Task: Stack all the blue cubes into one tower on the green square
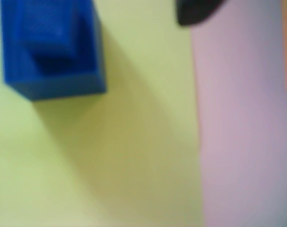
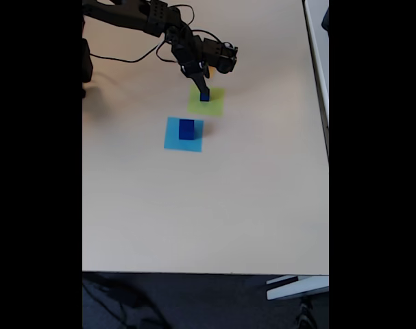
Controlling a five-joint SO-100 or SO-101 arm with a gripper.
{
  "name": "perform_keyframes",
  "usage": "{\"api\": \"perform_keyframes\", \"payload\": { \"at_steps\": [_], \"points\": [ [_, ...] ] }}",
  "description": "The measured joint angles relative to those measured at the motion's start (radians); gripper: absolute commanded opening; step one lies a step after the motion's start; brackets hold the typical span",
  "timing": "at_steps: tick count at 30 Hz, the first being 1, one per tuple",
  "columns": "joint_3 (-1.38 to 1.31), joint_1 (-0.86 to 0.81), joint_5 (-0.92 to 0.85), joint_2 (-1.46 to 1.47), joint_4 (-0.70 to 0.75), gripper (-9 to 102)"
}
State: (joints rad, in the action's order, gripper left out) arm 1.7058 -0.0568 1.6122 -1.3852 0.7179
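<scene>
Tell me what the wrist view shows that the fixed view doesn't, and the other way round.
Wrist view alone: close up, a smaller blue cube sits on a larger blue cube.
Fixed view alone: most of the arm, the gripper down at that stack, another blue cube on the light-blue square, and the table.
Both: the green square with blue cubes on it.

Readable text: none in either view.
Dark royal-blue solid cubes: plain faces, no lettering; the wrist view is blurred.
Flat lime-green paper square: blank.
Flat light-blue paper square: blank.
Black robot arm: any marking is too small to read in the fixed view.
Beige tabletop: unmarked.
</scene>
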Motion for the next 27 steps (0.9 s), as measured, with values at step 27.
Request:
{"api": "perform_keyframes", "payload": {
  "at_steps": [27],
  "points": [
    [0.035, -0.029, -0.049, 0.000, -0.018, 18]
  ]
}}
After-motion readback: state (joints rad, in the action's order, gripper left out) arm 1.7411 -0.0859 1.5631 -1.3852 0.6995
